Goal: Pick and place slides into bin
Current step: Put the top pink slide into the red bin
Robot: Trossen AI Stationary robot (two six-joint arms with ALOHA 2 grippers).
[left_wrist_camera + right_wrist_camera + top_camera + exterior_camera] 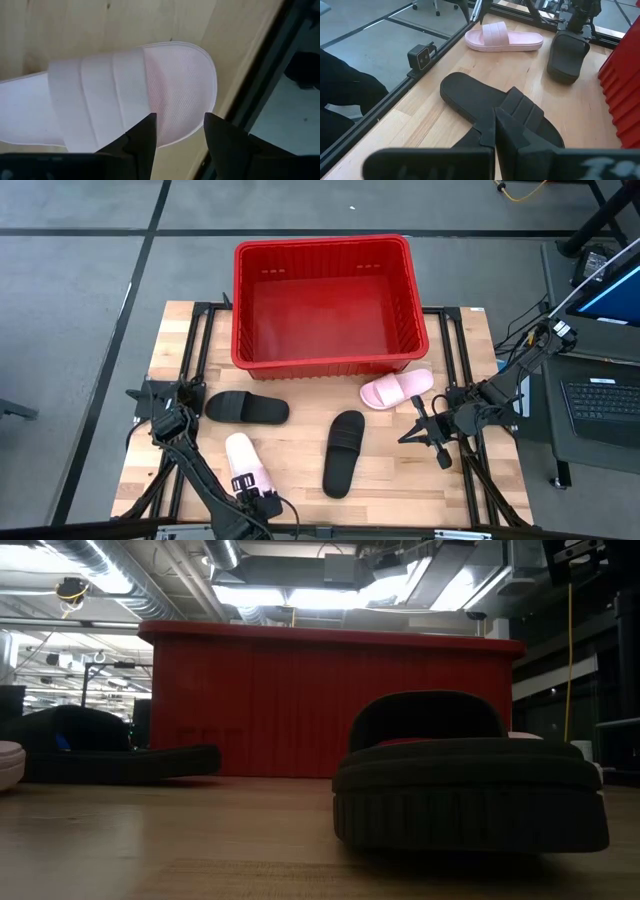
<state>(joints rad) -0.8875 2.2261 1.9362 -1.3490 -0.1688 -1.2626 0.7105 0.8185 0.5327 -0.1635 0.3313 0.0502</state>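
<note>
The red bin stands at the table's far middle. One pink slide lies sole-down at the near left. My left gripper is open, with its fingers over that slide's near, rounded end. A black slide lies at the left and another at the middle. The second pink slide lies by the bin's right corner. My right gripper is shut and empty, right of the middle black slide. My left gripper is open over the pink slide's near end, coming from the table's near side. One finger shows over the footbed and the other past the rim. I cannot tell whether they touch it.
The low view shows the middle black slide close up, the bin's wall behind it and the left black slide. Black frame rails run along the table's sides. Bare wood lies between the slides.
</note>
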